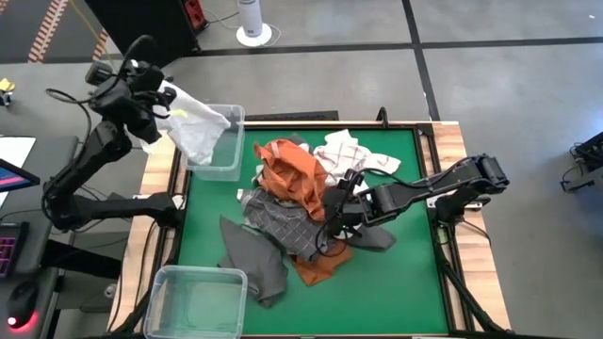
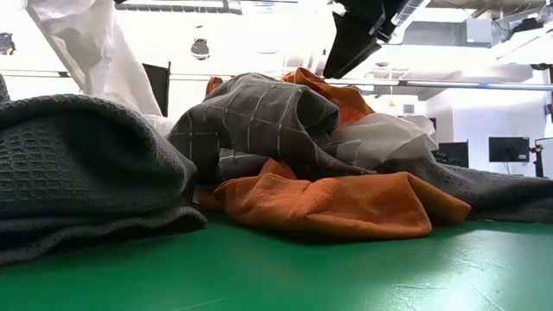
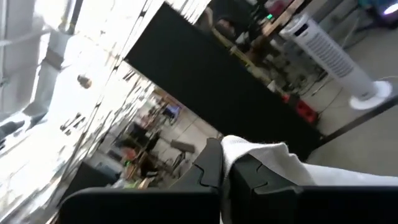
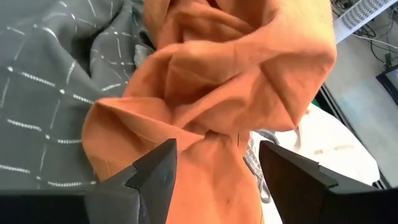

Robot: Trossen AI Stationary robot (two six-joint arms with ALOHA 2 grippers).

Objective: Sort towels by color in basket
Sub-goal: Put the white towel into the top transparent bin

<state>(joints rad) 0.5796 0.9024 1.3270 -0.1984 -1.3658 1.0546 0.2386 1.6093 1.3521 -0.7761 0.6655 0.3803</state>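
My left gripper (image 1: 158,94) is raised beyond the table's far left corner, shut on a plain white towel (image 1: 198,127) that droops over the far clear bin (image 1: 224,151). A heap of towels lies mid-table: rust-orange (image 1: 292,174), dark grey with thin checks (image 1: 278,218), plain dark grey (image 1: 254,259), white with reddish-brown checks (image 1: 347,151). My right gripper (image 1: 332,215) is open over the heap, its fingers (image 4: 155,171) on either side of an orange fold (image 4: 214,162); touching or not, I cannot tell. My left gripper pinches a bunched part of the white towel (image 3: 255,152) between its two fingers. The towel is lifted off the table and hangs below the gripper, its lower end (image 1: 203,151) draped into the far bin.
A second clear bin (image 1: 196,299) sits at the near left corner of the green mat (image 1: 396,282). A wooden frame borders the table (image 1: 457,188). Bare mat lies near and right of the heap. A white fan (image 1: 251,24) stands on the floor beyond the table.
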